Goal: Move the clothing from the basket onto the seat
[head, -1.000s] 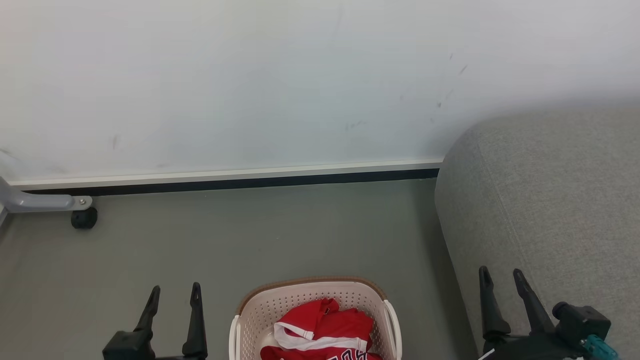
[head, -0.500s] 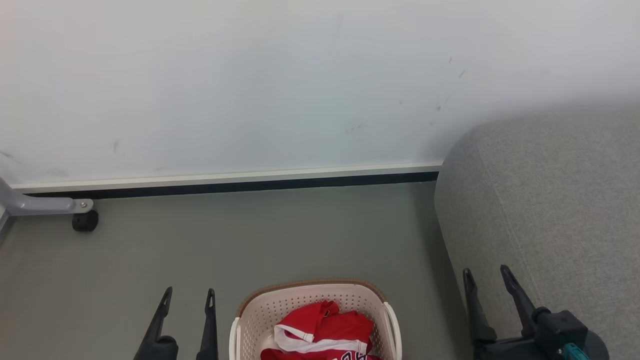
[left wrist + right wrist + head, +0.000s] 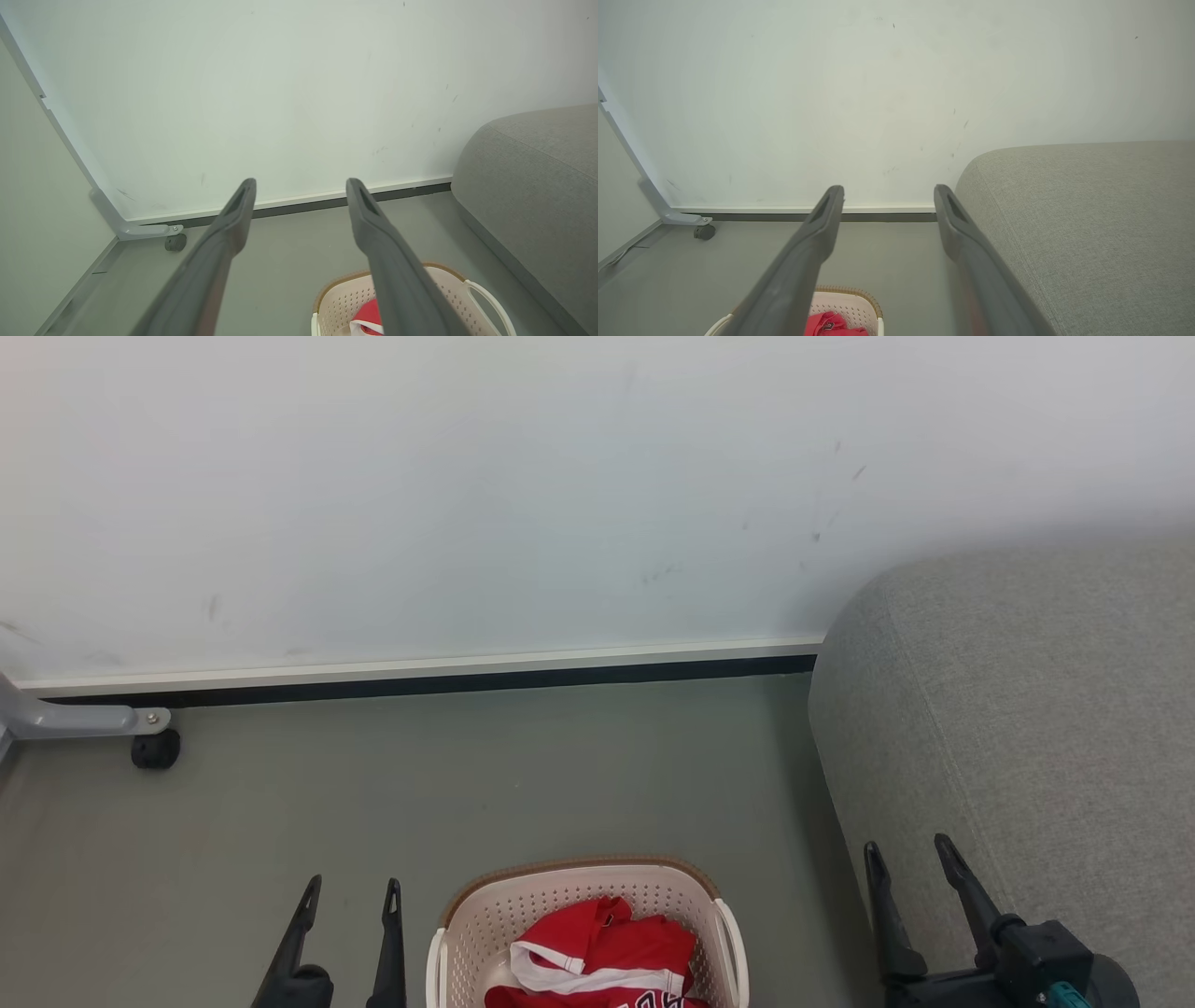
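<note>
Two grippers noted, each empty. The left gripper point(image 3: 353, 887) sits at 7 o'clock in the head view, its two long dark fingers spread apart and pointing toward 12 o'clock, holding nothing. The right gripper point(image 3: 907, 847) sits at 5 o'clock, fingers likewise parted with clear space between them, nothing held, in front of the side of the large grey woven-fabric sofa with rounded edges point(image 3: 1027, 709). That sofa occupies the 3 to 5 o'clock sector and backs against the pale white wall point(image 3: 467, 504). The small cream-white perforated plastic basket with a brown rim band point(image 3: 579, 864) stands on the grey-green floor point(image 3: 485, 775) at 6 o'clock, between the two grippers and touching neither. The red clothing with white trim point(image 3: 611, 943) lies crumpled inside the basket, below its rim; dark lettering on it is cut off by the bottom edge. A strip of floor separates the basket from the sofa. At 9 o'clock a grey metal leg point(image 3: 75, 719) ends in a black caster point(image 3: 155, 749) near the dark skirting strip point(image 3: 467, 679).
</note>
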`<state>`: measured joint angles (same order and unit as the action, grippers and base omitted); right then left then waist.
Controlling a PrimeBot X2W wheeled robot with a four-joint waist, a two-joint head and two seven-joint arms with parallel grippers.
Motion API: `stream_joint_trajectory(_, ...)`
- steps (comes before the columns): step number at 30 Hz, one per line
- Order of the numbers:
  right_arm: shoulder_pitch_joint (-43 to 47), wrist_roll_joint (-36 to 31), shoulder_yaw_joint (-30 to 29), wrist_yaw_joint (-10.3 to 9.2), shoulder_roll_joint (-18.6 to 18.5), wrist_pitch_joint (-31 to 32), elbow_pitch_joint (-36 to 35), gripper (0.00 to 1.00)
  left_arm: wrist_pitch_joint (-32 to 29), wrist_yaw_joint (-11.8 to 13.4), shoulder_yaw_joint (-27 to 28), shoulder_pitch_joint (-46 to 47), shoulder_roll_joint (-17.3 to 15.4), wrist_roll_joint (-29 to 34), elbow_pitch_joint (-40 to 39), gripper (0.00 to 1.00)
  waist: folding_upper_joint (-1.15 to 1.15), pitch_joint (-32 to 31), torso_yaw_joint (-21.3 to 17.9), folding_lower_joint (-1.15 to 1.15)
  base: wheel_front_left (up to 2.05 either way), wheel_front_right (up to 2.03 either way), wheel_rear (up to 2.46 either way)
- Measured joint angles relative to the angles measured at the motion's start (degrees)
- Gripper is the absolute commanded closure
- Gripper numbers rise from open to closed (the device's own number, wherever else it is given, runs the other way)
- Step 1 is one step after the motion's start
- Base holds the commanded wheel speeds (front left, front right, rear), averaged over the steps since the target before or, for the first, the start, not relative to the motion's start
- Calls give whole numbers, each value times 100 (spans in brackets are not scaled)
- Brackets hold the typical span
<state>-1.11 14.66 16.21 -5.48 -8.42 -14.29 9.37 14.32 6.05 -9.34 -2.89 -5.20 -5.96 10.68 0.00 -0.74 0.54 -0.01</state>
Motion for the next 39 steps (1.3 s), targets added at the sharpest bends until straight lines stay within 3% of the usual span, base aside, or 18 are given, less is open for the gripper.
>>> stream_joint_trajectory(20, 77, -18, -90, 13, 8, 0, -148, 0, 0, 0, 5, -92, -3, 9, -57, 0, 0, 138, -3, 1, 0, 0, 0)
stream_joint_trajectory(30, 19, -52, -241, 21, -15, -1, -434, 0, 0, -109, -134, 40, -19, 67, -111, 0, 0, 632, -74, 1, 0, 0, 0)
stream_joint_trajectory(39, -198, -118, -291, 45, -116, -12, -691, 0, 14, -242, -463, 433, 37, 233, 391, 0, 0, 1249, -242, 2, 0, 0, 0)
